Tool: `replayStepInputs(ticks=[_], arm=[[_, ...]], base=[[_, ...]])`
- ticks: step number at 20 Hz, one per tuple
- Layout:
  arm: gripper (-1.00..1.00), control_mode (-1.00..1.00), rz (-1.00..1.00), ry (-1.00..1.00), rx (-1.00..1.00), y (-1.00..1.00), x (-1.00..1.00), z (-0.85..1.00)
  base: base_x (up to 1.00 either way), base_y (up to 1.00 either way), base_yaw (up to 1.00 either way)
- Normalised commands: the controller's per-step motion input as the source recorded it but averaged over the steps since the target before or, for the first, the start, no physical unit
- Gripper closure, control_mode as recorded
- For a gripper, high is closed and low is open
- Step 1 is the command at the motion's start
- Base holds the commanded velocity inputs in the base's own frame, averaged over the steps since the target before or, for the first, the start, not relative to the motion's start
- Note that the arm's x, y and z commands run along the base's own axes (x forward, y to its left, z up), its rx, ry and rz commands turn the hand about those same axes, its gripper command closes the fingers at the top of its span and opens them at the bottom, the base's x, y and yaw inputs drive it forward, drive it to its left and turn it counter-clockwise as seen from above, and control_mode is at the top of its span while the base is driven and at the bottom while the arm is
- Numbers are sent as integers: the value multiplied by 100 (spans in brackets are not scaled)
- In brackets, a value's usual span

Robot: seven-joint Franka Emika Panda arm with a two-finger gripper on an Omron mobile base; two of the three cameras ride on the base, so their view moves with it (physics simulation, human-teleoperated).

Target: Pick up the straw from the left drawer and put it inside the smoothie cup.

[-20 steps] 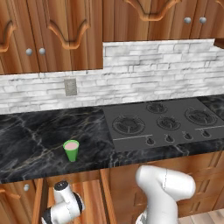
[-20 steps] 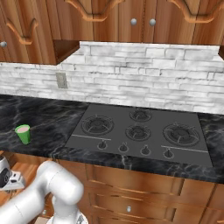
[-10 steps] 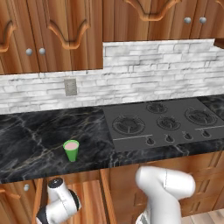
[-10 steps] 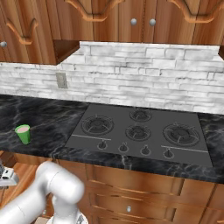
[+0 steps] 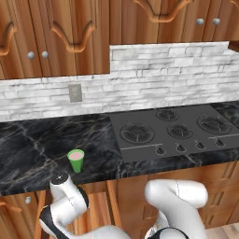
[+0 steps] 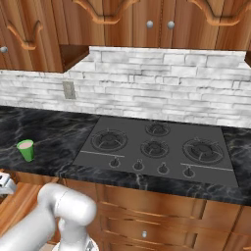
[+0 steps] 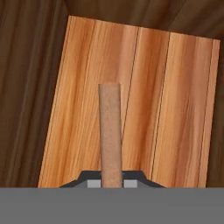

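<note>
One small green smoothie cup (image 5: 75,160) with pink contents stands upright on the black marble worktop (image 5: 32,149), well to the left of the dark gas hob (image 5: 175,131) and near the worktop's front edge. From the right base camera the same cup (image 6: 26,150) sits at the far left, apart from the hob (image 6: 154,147). The white arm (image 5: 67,205) reaches down below the worktop's edge on the left, in front of the lower cabinets. In the hand camera the straw (image 7: 110,133) rises straight from between the pincer's (image 7: 110,183) dark tips, which sit close against either side of it, so the pincer appears to grip it. Behind the straw lies the light wood-grain floor of the left drawer (image 7: 175,109), with dark brown walls around it.
</note>
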Motion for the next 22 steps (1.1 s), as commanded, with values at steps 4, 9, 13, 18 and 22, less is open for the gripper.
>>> replayStepInputs(ticks=[4,9,13,18,22], arm=[[100,-100,-3,-31,-2,-24,-8,100],[100,-100,-2,-37,-3,-42,0,100],[100,-100,-2,-47,-2,-38,0,99],[100,-100,-8,-40,0,-25,0,100],[100,-100,-9,-23,-2,-19,6,86]], base=[[0,0,0],[0,0,0],[0,0,0],[0,0,0],[0,0,0]])
